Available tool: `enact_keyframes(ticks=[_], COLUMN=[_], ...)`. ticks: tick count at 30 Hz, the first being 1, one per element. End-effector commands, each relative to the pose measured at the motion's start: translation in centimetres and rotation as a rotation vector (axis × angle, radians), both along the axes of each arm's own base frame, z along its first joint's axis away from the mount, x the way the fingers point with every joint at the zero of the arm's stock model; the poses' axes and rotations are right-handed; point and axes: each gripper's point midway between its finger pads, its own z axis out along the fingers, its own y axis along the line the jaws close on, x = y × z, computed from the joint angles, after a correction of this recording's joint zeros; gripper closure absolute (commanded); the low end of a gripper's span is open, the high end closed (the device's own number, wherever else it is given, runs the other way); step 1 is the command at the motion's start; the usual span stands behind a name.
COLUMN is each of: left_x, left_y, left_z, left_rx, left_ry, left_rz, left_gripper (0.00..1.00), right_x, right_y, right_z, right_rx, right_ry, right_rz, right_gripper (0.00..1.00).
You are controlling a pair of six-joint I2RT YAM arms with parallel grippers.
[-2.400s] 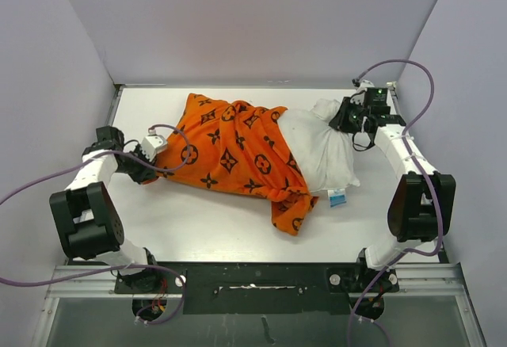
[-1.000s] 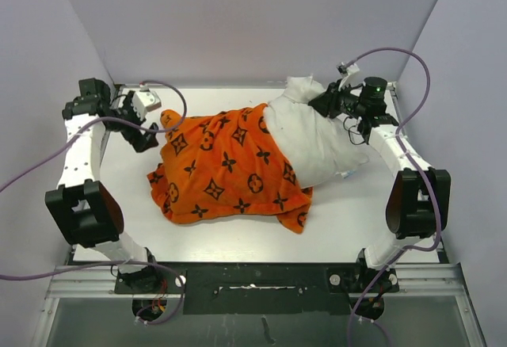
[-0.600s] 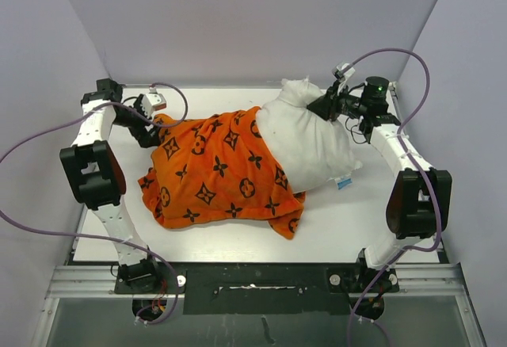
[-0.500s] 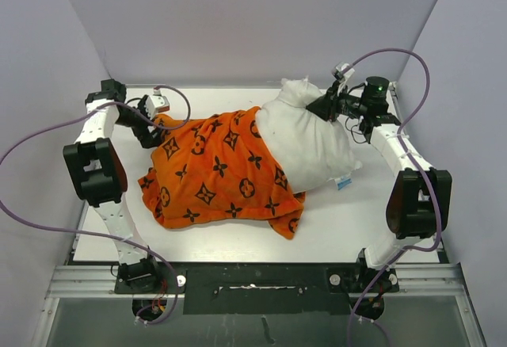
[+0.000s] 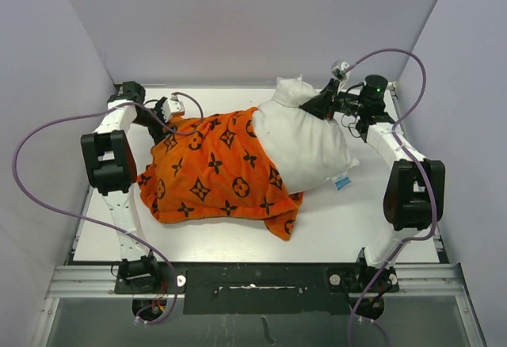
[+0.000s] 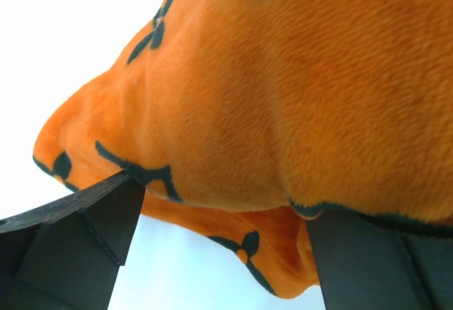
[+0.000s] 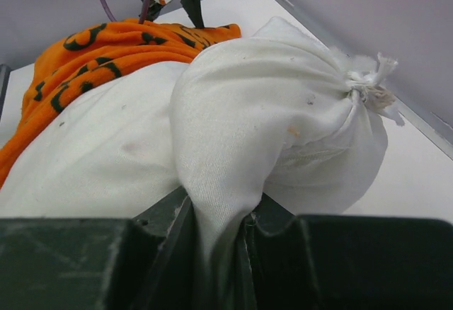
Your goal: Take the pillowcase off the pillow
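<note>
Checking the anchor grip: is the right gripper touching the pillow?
Touching. The right wrist view shows a fold of the pillow pinched between the fingers of the right gripper.

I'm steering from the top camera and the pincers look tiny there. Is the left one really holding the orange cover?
Observer: Not yet. The left wrist view shows a fat bunch of the pillowcase inside the left pincer, which is still open.
Operator: What about the right one?
Observer: In the right wrist view, the right pincer is pinching a fold of the white pillow tight.
Operator: Is there anything funny on the pillow?
Observer: One corner ends in a small frayed tuft, bunched up like a knot.
</note>
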Motion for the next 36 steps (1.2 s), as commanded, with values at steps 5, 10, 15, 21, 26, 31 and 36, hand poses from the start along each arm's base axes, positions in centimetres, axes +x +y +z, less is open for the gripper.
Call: enact_keyframes(ticks=[5,10,15,21,26,31,36], left_x=[-2.0,-1.9,-3.0,-4.9,-6.8,-8.9,-10.9], left_y=[-3.0,1.4,5.8,11.1,14.4,17.7,21.5], left_z=[1.4,3.5,5.8,6.4,6.5,6.7,7.2], left_rx=[-0.068,-0.040,-0.009,0.025,0.054,0.072,0.099], left_ry=[0.101,0.032,-0.048,-0.035,-0.021,-0.028,-0.052], left_rz=[-0.091,0.075,0.218,0.354,0.427,0.487,0.532], left_gripper=[0.83,1.00,1.00,1.00,1.00,1.00,1.00], right_x=[0.4,2.1,3.1,3.0,2.2,2.1,2.4], right_y=[0.9,-1.4,-5.9,-11.5,-18.8,-23.8,-26.1], right_z=[4.9,4.0,4.9,7.0,8.8,8.3,6.4], right_rx=[0.069,0.050,0.115,0.157,0.257,0.304,0.276], right_ry=[-0.081,-0.005,0.012,-0.025,-0.001,0.069,0.140], right_rz=[-0.005,-0.193,-0.409,-0.635,-0.866,-1.086,-1.223], right_gripper=[1.00,1.00,1.00,1.00,1.00,1.00,1.00])
